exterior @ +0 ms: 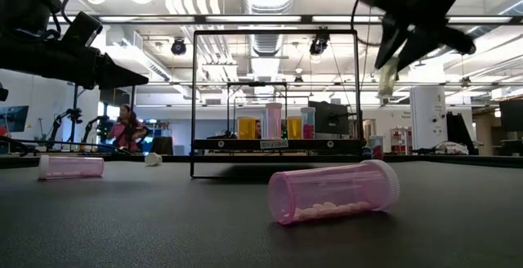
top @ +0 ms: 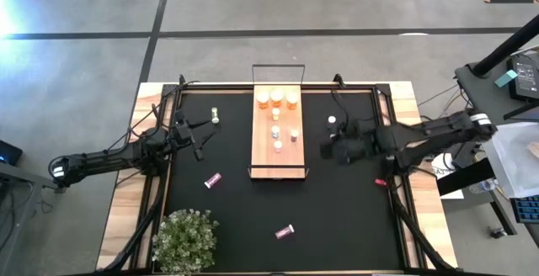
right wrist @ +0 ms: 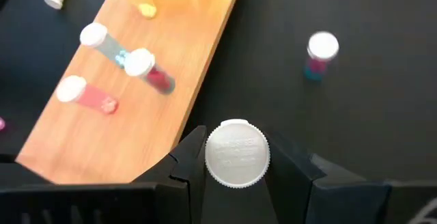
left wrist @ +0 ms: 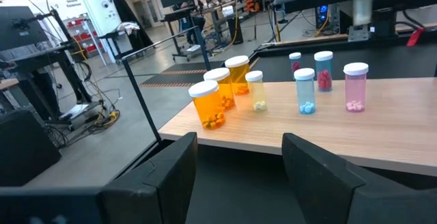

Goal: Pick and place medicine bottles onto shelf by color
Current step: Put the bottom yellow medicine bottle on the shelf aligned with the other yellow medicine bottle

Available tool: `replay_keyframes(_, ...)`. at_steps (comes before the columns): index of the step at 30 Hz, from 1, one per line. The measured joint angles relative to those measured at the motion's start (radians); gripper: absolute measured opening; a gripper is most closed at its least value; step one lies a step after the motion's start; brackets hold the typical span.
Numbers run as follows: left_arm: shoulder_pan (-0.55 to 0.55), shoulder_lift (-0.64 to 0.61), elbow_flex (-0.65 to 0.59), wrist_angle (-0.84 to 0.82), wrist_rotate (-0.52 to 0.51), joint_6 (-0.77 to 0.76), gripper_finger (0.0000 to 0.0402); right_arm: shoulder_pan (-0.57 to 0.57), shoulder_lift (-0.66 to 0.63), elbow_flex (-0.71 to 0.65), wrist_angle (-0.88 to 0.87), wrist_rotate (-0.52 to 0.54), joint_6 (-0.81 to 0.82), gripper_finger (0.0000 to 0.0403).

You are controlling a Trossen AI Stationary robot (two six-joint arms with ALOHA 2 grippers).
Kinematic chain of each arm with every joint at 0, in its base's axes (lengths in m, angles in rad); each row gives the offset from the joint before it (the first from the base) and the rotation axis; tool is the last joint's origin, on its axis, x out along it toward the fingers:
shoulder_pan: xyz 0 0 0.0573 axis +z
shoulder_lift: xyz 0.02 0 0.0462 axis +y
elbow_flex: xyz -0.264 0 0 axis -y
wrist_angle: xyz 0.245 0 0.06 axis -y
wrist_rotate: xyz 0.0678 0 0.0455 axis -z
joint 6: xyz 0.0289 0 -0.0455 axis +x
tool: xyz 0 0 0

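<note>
Pink bottle [exterior: 333, 191] lying foremost; shelf [exterior: 278, 145] behind; plant [top: 185, 239] at mat's corner.

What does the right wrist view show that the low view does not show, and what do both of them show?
Only the right wrist view shows the white cap of the bottle in the right gripper, seen from above.

Only the low view shows two pink bottles lying on the mat, one near and one farther off, and the room behind.

Both show the shelf with bottles standing on it, the right gripper shut on a bottle, and a small bottle standing alone on the black mat beside the shelf.
</note>
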Motion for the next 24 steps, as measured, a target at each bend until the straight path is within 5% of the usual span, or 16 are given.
replay_keyframes(8,0.0,-0.001,0.0,0.0,0.0,0.0,0.0199,-0.286,-0.036,-0.104,0.276,-0.192,-0.411,0.0112)
replay_keyframes(17,0.0,0.0,0.0,0.0,0.0,0.0,0.0199,-0.495,0.124,0.005,0.308,-0.279,-0.561,0.0112)
replay_keyframes(24,0.0,-0.001,0.0,0.0,0.0,0.0,0.0199,-0.555,0.308,0.126,0.313,-0.345,-0.662,0.0112)
